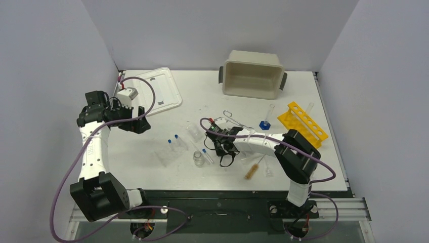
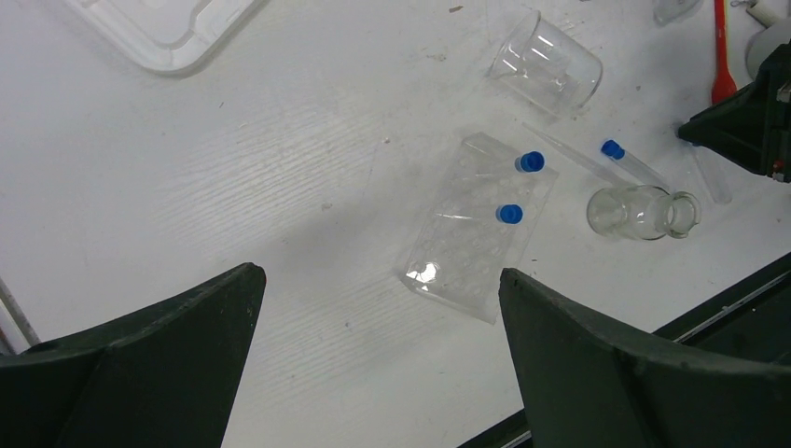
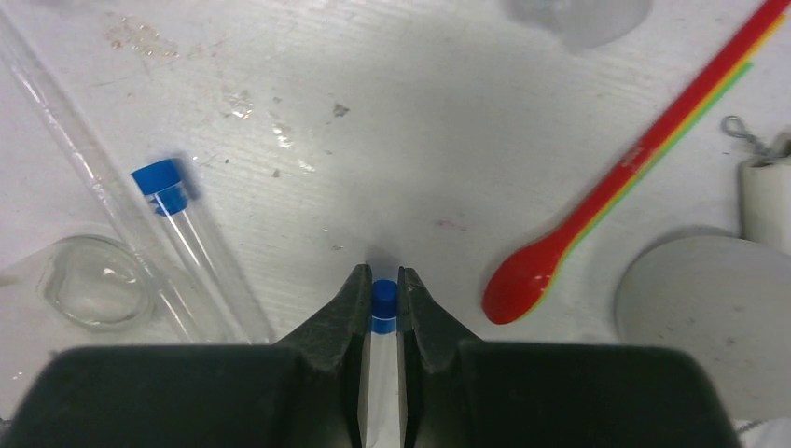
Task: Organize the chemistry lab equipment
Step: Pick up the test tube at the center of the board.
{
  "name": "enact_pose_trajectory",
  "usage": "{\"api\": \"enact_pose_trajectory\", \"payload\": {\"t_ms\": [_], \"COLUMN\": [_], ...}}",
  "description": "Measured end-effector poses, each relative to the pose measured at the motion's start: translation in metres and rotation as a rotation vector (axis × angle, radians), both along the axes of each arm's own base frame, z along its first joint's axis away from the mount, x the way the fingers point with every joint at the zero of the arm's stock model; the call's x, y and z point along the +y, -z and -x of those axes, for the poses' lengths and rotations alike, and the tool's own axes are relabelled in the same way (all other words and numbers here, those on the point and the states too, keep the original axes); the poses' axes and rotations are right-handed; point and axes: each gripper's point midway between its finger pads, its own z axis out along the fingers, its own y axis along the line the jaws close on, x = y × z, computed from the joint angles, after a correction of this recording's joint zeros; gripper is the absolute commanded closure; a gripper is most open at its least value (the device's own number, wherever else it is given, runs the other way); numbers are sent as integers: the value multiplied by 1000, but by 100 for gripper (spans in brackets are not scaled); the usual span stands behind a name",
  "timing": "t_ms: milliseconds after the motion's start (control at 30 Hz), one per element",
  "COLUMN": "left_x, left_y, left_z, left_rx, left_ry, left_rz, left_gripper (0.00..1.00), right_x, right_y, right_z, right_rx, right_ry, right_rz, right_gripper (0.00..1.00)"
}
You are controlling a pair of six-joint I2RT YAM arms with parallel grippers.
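Plain pale walls close in the left, back and right of a white table whose top is scuffed and speckled with small marks. At the far left, the left gripper hangs above the surface with its jaws spread wide and nothing between them. Behind it, a white lid lies flat near the back-left corner. Moving inward, a clear plastic tray rests on the table with two small blue-capped vials at its far end. A glass beaker lies on its side beyond them, and a small glass flask, also tipped over, lies beside a second capped tube. Around the middle of the table, the right gripper is down at the surface, its jaws drawn narrow onto a blue-capped tube, the cap poking out just past the fingertips. Just to its right lies a red spatula with a green-and-yellow-striped handle. Near the front edge a brown-bristled wire brush lies flat, and metal forceps sit farther back. A beige tub stands open at the rear, right of centre. Farther right, a yellow tube rack sits angled near the table's right edge, close to the right-hand wall.
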Motion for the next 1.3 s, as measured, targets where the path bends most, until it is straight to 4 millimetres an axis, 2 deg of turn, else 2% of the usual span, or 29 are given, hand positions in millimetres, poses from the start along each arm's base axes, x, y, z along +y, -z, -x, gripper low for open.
{"api": "enact_pose_trajectory", "payload": {"t_ms": [100, 233, 300, 433, 567, 667, 800, 933, 1100, 1300], "left_x": [-10, -26, -35, -57, -84, -105, -132, -146, -151, -158], "left_y": [-2, -14, -26, -56, -84, -97, -110, -122, -129, -126], "left_z": [-2, -5, -8, -9, -5, 4, 20, 35, 48, 55], "left_rx": [0, -20, -44, -87, -100, -85, -60, -72, -94, -89], "left_ry": [17, 52, 76, 134, 207, 258, 343, 411, 441, 489], "left_rz": [13, 47, 77, 168, 286, 377, 462, 497, 514, 515], "left_gripper": [3, 3, 3, 3, 3, 3, 3, 1, 16, 34], "right_x": [-10, -14, -7, 15, 44, 69, 99, 117, 130, 140], "right_y": [-9, -50, -84, -171, -258, -300, -339, -354, -352, -349], "right_z": [-6, -20, -31, -49, -49, -39, -29, -36, -41, -43], "right_rx": [-20, -109, -181, -369, -569, -670, -750, -779, -779, -764], "right_ry": [23, 38, 37, 32, 11, -8, -11, 7, 16, 27], "right_rz": [7, -33, -87, -256, -435, -536, -647, -704, -729, -768], "right_gripper": [100, 100, 100, 100, 100, 100, 100, 100, 100, 100]}}
